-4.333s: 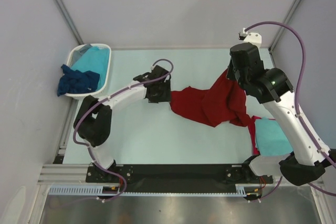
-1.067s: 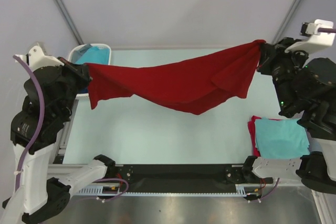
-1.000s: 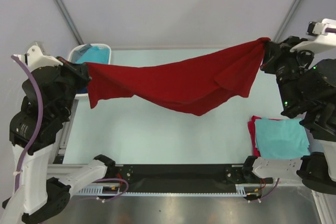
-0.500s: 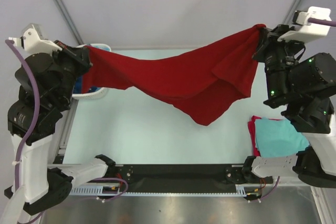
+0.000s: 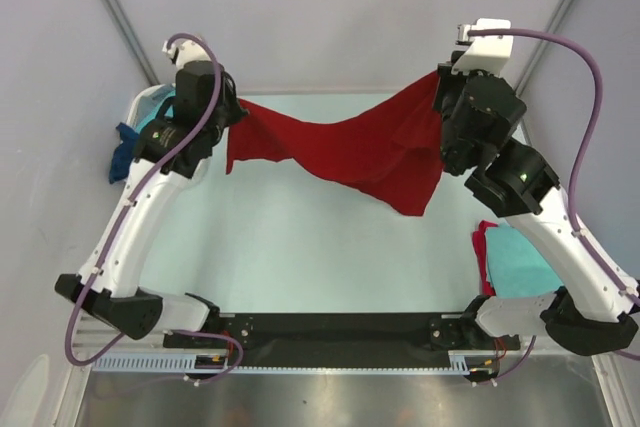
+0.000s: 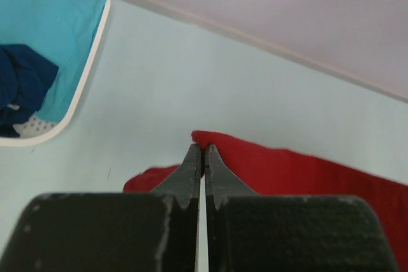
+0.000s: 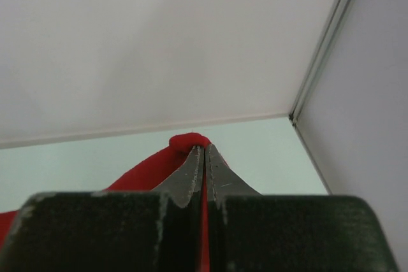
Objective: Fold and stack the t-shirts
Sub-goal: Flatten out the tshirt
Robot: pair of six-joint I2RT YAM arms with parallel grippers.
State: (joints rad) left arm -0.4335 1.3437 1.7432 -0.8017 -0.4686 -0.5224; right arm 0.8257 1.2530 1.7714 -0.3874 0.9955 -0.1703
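Holding the dark red t-shirt (image 5: 350, 152) up off the table (image 5: 300, 267), strung between two pinched corners over the far half. Gripping one corner with the left gripper (image 6: 202, 157), clamped tight on a fold of red cloth; gripping the opposite corner with the right gripper (image 7: 204, 156), likewise clamped on cloth. Probably spreading the garment in the air to let twists fall out and find its flat shape before laying it down for folding; sagging and doubled over in the middle, so not yet flat. Noting, at far left, a white basket (image 6: 95, 49) with a turquoise shirt (image 6: 54, 17) and a dark navy one (image 6: 22, 87) lying in it. Noting, at near right, a folded turquoise tee (image 5: 525, 265) stacked on a red one (image 5: 481, 247).
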